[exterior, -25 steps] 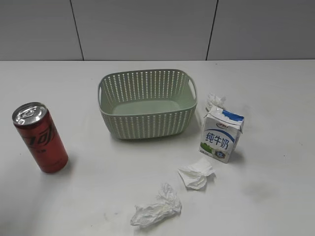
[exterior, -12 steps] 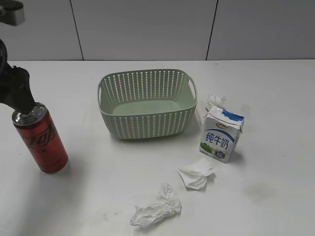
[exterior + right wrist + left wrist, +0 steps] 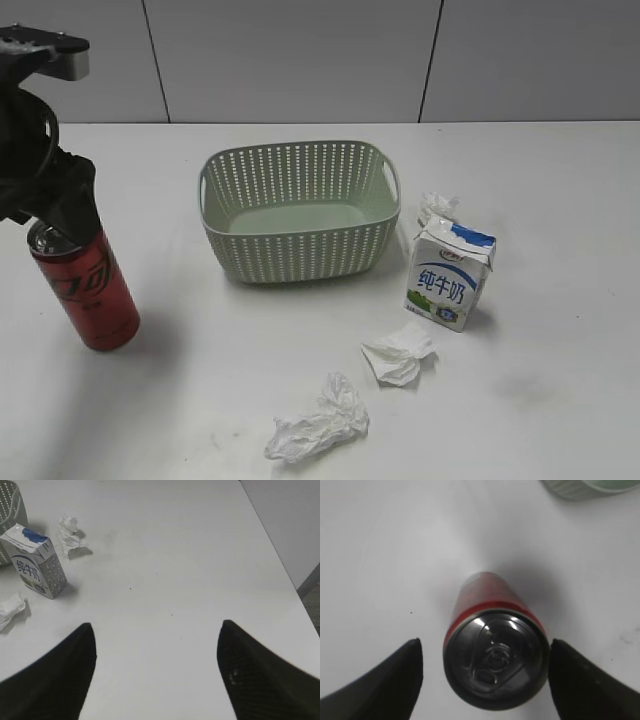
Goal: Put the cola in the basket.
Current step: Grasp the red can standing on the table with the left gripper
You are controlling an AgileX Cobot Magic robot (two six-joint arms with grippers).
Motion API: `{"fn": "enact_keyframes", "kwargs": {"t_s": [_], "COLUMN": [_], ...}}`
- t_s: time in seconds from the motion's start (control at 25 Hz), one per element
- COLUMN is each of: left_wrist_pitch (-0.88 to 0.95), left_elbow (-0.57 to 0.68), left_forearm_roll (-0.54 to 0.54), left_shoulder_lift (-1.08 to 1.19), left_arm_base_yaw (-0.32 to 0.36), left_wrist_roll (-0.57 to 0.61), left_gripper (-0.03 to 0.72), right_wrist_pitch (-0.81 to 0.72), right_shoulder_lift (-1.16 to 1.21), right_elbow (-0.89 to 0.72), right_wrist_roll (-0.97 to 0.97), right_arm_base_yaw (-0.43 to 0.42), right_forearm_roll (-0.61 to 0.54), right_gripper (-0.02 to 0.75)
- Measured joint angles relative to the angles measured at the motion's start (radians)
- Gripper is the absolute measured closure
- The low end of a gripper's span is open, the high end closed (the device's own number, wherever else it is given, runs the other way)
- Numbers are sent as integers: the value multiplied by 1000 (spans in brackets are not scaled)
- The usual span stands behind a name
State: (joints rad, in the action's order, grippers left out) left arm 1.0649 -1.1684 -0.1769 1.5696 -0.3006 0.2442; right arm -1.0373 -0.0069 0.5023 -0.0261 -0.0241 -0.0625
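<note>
Two changes since half a second ago: the left arm has moved further into the exterior view and lower, and its left hand [image 3: 58,215] now covers the silver top of the cola [image 3: 88,295], where before it only touched the rim from the far left. Can, basket and other items have not shifted.

Cola: red can, upright, long axis vertical, top facing up, standing on the white counter [image 3: 560,300] at its left side, well apart from the basket [image 3: 298,212]. In the left wrist view the can top [image 3: 496,664] sits between the two dark fingers [image 3: 390,685], which stand spread on either side with a gap on the left and the right one just beside the rim; left hand open, not gripping.

Basket: pale green, perforated, open side up, centre rear of the counter, nothing visible inside.

Milk carton [image 3: 450,274]: white and blue, upright, just right of the basket's front corner.

Three crumpled tissues: one behind the carton [image 3: 437,207], one in front of it [image 3: 400,353], one nearer the front edge [image 3: 318,425].

Right hand [image 3: 155,675]: fingers spread wide over bare counter, open, holding nothing; counter's right edge visible beyond it.

Open room: bare counter between can and basket.
</note>
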Motion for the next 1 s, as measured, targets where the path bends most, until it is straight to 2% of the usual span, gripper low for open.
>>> {"fn": "enact_keyframes", "kwargs": {"t_s": [0.24, 0.52, 1.0], "left_wrist_pitch": [10, 53, 84], "left_elbow": [-4, -71, -74], "left_forearm_roll": [-32, -36, -38], "left_shoulder_lift": [5, 5, 102], "left_arm_base_yaw": [0, 0, 0], "left_wrist_roll": [0, 1, 0], "left_gripper": [92, 92, 92], "right_wrist_pitch": [0, 0, 0], "right_shoulder_lift": [0, 0, 0], "right_elbow": [0, 0, 0], "right_wrist_roll": [0, 1, 0], "right_arm_base_yaw": [0, 0, 0], "right_forearm_roll": [0, 0, 0], "right_gripper": [167, 167, 167]}}
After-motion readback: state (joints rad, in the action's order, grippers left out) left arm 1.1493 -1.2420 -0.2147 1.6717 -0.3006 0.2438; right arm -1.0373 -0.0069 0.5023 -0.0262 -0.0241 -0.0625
